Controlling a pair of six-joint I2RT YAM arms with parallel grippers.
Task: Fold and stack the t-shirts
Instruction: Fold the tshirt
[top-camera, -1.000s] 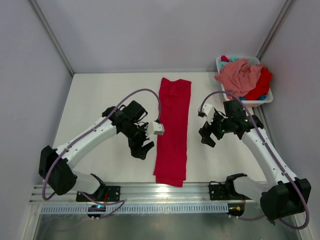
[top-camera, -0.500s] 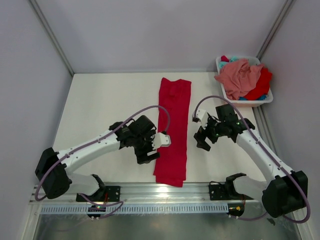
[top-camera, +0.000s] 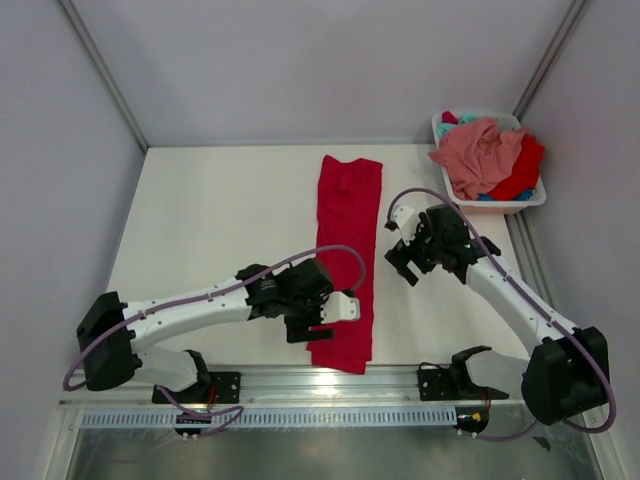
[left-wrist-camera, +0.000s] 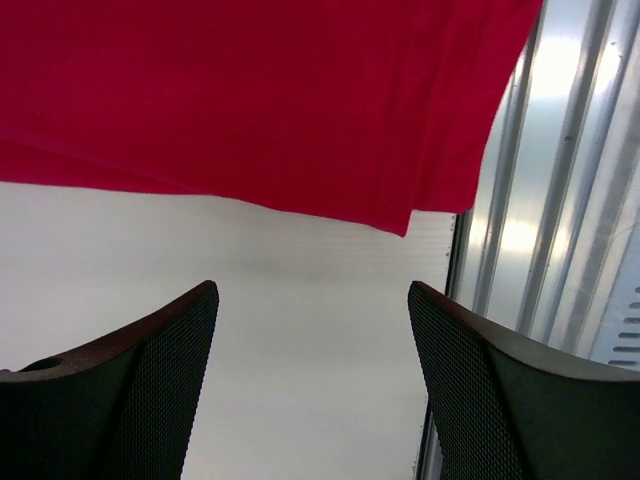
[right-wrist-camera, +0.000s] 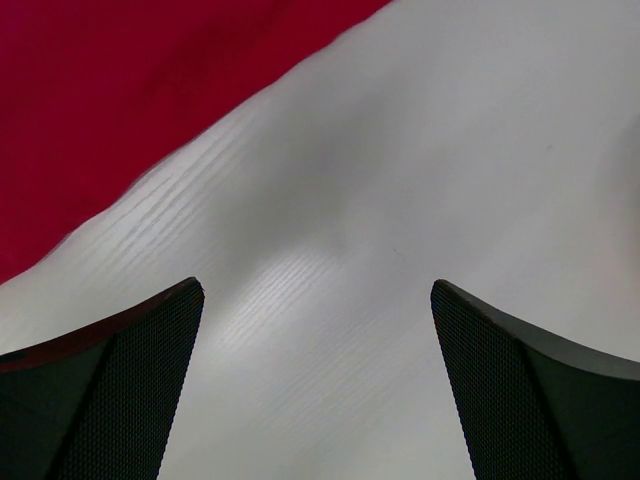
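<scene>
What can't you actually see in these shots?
- Top view: the salmon shirt hides how many shirts fill the basket.
- Top view: the left arm covers the red t-shirt at its near left edge.
- Wrist views: the frame cuts off most of the red t-shirt; left claw and right claw show only fingertips.

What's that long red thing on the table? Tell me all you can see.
A bright red t-shirt of soft cloth, folded into a long narrow strip with layered edges. It lies flat on the white table, reaching its front edge. Nothing holds it; the left arm's open jaws hover beside its near corner.
</scene>
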